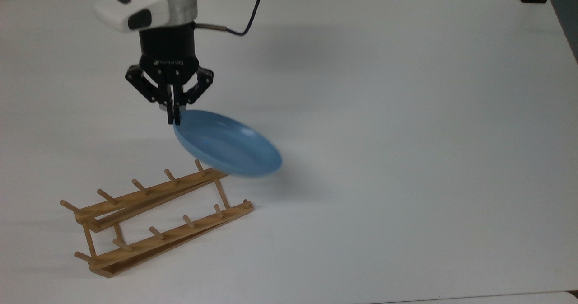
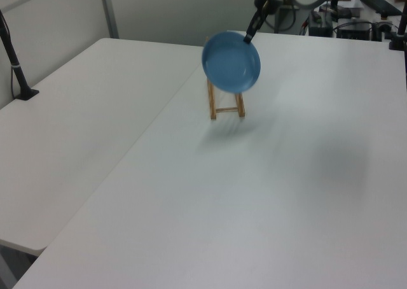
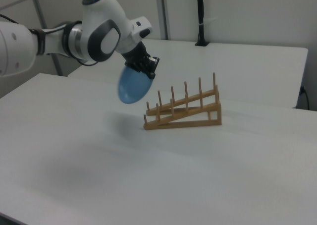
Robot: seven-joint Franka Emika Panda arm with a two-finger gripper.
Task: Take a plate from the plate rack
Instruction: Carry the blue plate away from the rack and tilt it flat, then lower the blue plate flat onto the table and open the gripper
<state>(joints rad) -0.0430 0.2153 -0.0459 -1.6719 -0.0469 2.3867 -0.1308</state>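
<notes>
Glossy light-blue plate (image 1: 228,143), round and shallow with raised rim, lifted clear of the rack, hanging tilted in the air, pinched at its rim by the fingers (image 1: 172,114). Light-brown wooden plate rack (image 1: 153,218) resting on the white tabletop (image 1: 406,114), two pegged rails joined by crossbars, no plate in its slots.

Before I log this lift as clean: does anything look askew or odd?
The plate hangs clear of the plate rack, pinched at one spot on its rim by the tool, so it dangles tilted rather than level. The rack stands upright on the white table, nothing broken or spilled.
</notes>
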